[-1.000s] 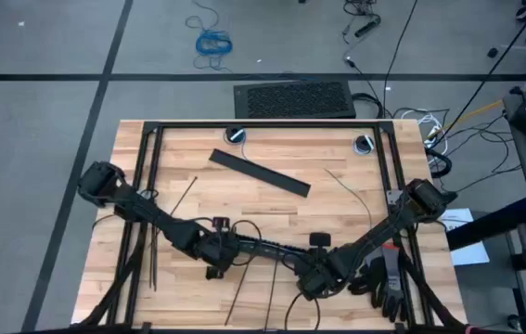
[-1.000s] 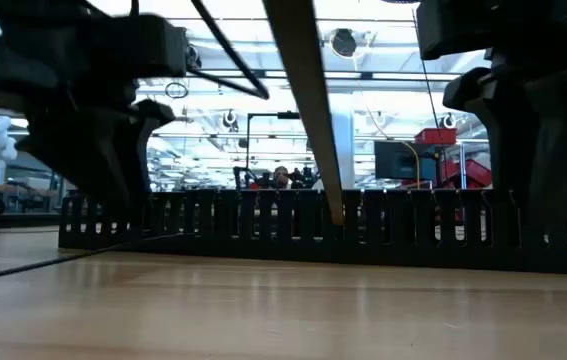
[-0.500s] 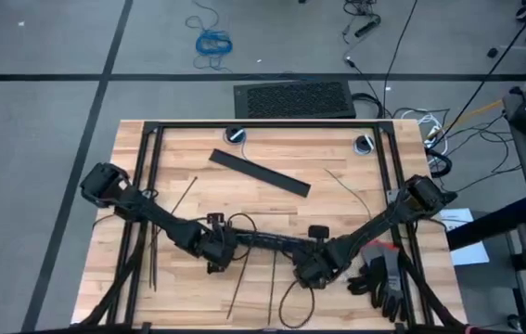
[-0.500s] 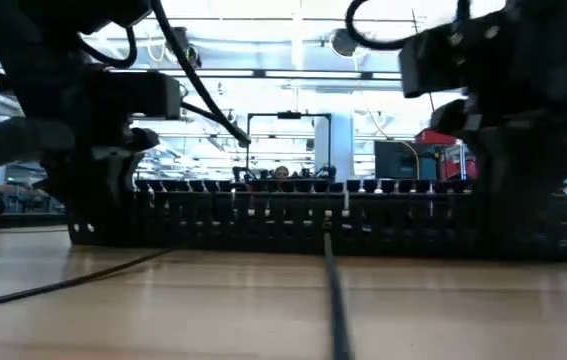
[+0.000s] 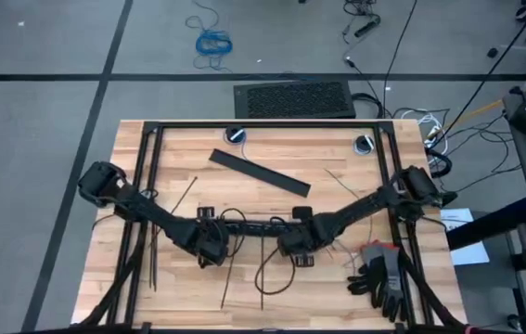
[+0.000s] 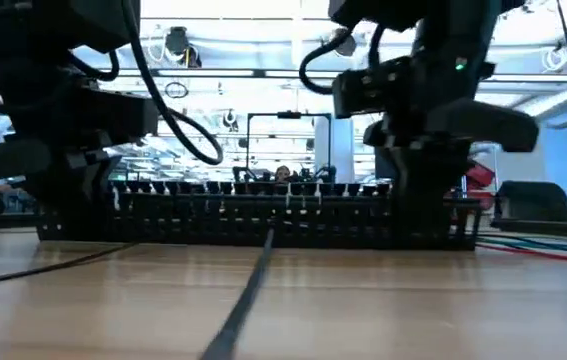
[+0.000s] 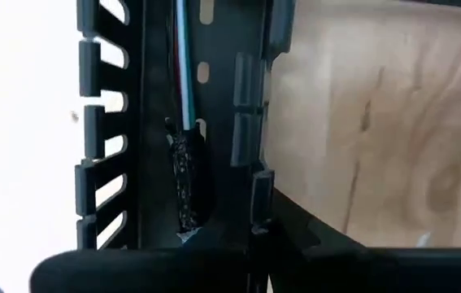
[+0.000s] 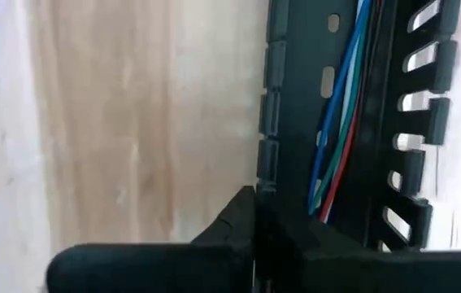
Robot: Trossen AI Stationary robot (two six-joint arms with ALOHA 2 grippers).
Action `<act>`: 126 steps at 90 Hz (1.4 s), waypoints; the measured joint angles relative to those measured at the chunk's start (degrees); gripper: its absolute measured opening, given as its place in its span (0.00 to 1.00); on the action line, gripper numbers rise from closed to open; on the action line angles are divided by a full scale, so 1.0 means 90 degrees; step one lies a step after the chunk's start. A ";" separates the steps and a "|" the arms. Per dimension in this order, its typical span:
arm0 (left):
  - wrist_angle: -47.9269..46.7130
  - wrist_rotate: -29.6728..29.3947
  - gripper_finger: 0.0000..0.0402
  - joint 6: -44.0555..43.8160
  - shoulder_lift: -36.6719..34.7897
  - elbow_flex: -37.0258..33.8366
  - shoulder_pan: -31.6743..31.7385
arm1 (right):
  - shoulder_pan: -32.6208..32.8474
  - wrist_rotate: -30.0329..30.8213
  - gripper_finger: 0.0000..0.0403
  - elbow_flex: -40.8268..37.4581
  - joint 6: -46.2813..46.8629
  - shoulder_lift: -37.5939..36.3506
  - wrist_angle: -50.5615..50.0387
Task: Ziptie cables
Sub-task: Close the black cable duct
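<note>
Zipties lie loose on the table at its near edge. Mid-table, left hand and right hand each clamp an end of the slotted duct. Cables lie inside its channel. Flat black bar farther back.

Black slotted bar, pale slits striping its wall; blue, green and red cables run inside. Pale blond wood table, black zipties, grey-and-black gloves.
</note>
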 joint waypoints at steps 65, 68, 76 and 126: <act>-0.1971 -0.0362 0.47 -0.1700 -0.1560 0.0015 -0.0774 | 0.0343 0.1962 0.56 0.0051 0.0231 -0.0212 0.0390; -0.1894 -0.0537 0.47 -0.1700 -0.1731 0.0017 -0.0793 | 0.0385 0.2156 0.56 0.0055 0.0328 -0.0310 0.0520; -0.1636 -0.1312 0.47 -0.1695 -0.2223 0.0017 -0.0868 | 0.0520 0.2848 0.56 0.0061 0.0370 -0.0646 0.0797; 0.2140 -0.1628 0.47 0.1913 -0.2962 -0.0788 0.1877 | -0.2864 0.0675 0.51 0.0070 -0.1174 -0.1142 0.1481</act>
